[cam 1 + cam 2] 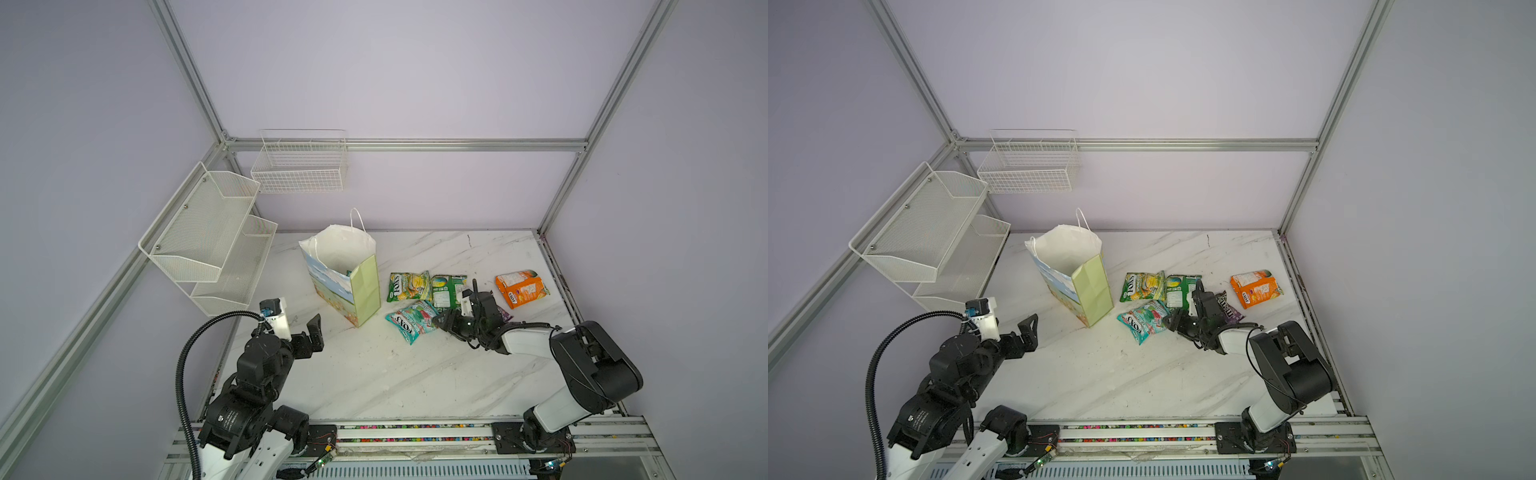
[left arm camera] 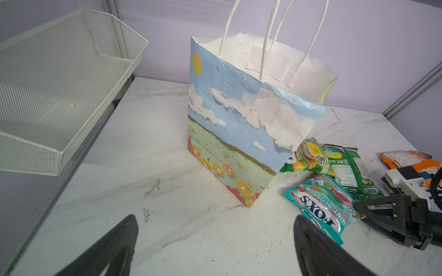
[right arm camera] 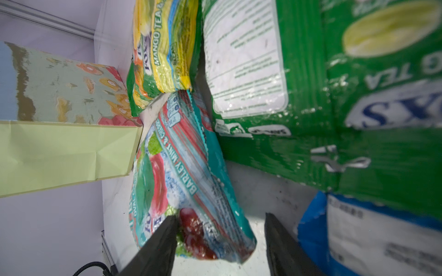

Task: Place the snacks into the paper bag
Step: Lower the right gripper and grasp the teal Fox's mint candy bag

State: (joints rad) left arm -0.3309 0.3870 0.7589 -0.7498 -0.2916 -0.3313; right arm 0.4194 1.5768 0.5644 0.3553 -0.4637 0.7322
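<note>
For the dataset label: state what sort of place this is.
Probably a robot test cell, not a home: lilac panels in a silver aluminium frame, black-and-white left arm and right arm bolted to a metal rail at a white marble-look table.

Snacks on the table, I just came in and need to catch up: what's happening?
The right gripper has its jaws open around one end of the teal packet, not yet gripping. The left gripper hovers open near the upright bag. Two green packets and an orange packet lie on the table outside it.
</note>
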